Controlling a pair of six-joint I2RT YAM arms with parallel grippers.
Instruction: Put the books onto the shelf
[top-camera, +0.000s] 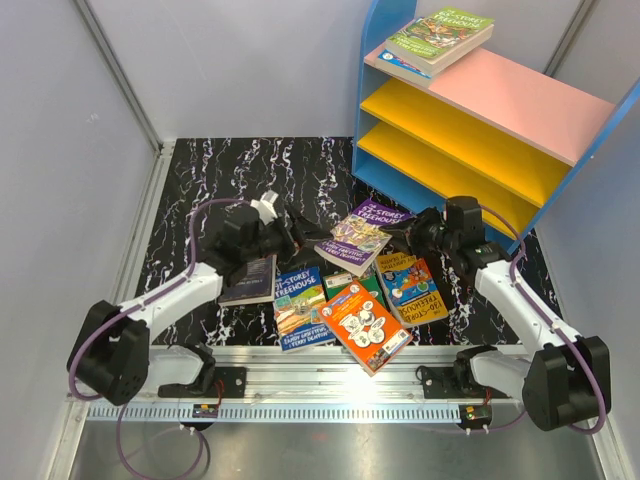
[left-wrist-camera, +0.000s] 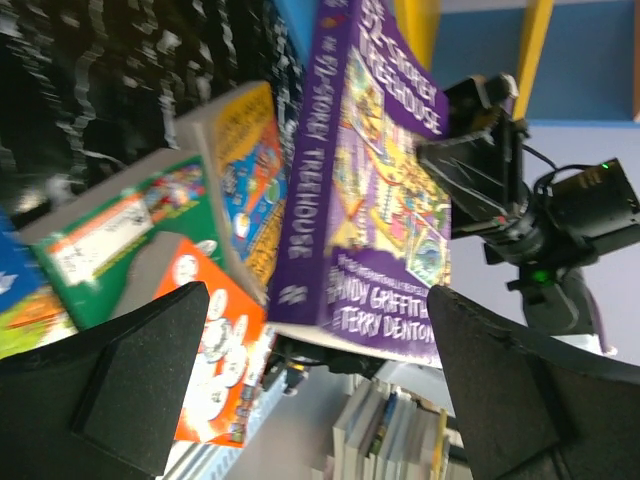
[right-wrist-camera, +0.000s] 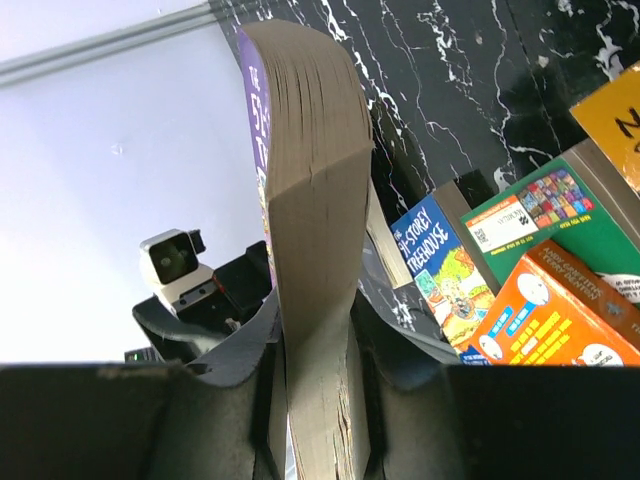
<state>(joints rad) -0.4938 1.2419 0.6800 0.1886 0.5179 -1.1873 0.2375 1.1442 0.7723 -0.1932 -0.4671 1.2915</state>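
Right gripper (top-camera: 412, 230) clamped on thin purple paperback book (top-camera: 355, 240) above the other paperbacks (top-camera: 365, 320), long axis toward wide-open left gripper (top-camera: 292, 238); blue-framed pink-topped slanted shelf (top-camera: 520, 95) behind, nearer right arm.

A black tabletop (top-camera: 200, 170) veined with white (a marble print) is seen enclosed by pale grey walls (top-camera: 250, 60) on three sides. A slanting metal post (top-camera: 120, 75) is set against the left wall. An aluminium rail (top-camera: 330, 390) is fixed along the near edge, bordered by brushed steel (top-camera: 350, 455).
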